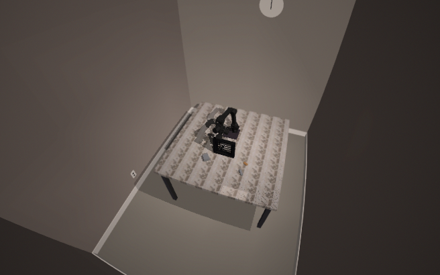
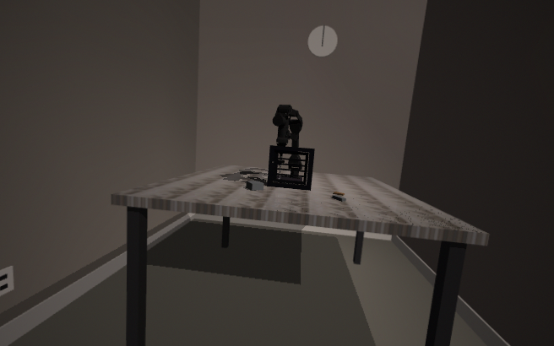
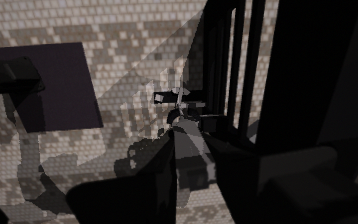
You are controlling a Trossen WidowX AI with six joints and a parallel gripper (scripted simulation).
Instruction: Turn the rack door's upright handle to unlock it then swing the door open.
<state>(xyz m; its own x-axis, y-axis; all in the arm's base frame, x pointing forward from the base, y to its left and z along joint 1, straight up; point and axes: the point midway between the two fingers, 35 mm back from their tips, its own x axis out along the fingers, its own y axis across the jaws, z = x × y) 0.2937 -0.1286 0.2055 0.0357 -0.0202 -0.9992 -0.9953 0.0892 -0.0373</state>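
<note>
The black rack frame [image 1: 224, 155] [image 2: 312, 170] [image 3: 306, 60] stands upright on the table, in front of the arm in the top and exterior views. The barred door [image 3: 236, 75] looks closed in it, with its dark bars at the wrist view's upper right. The upright handle [image 3: 187, 167] is a grey bar on the door's arm side, seen from above. My gripper [image 3: 187, 139] reaches down behind the frame and is shut on the handle, with one dark finger on each side. The grip's lower part and the handle's exact angle are hard to tell in the dark.
A dark purple plate [image 3: 63, 80] lies by the arm's base. Beyond the frame a grey block [image 1: 205, 157] [image 2: 254, 186] is at its left, and a small orange piece [image 1: 245, 163] [image 2: 338, 193] and a grey-blue piece [image 1: 240, 172] [image 2: 339, 197] are at its right.
</note>
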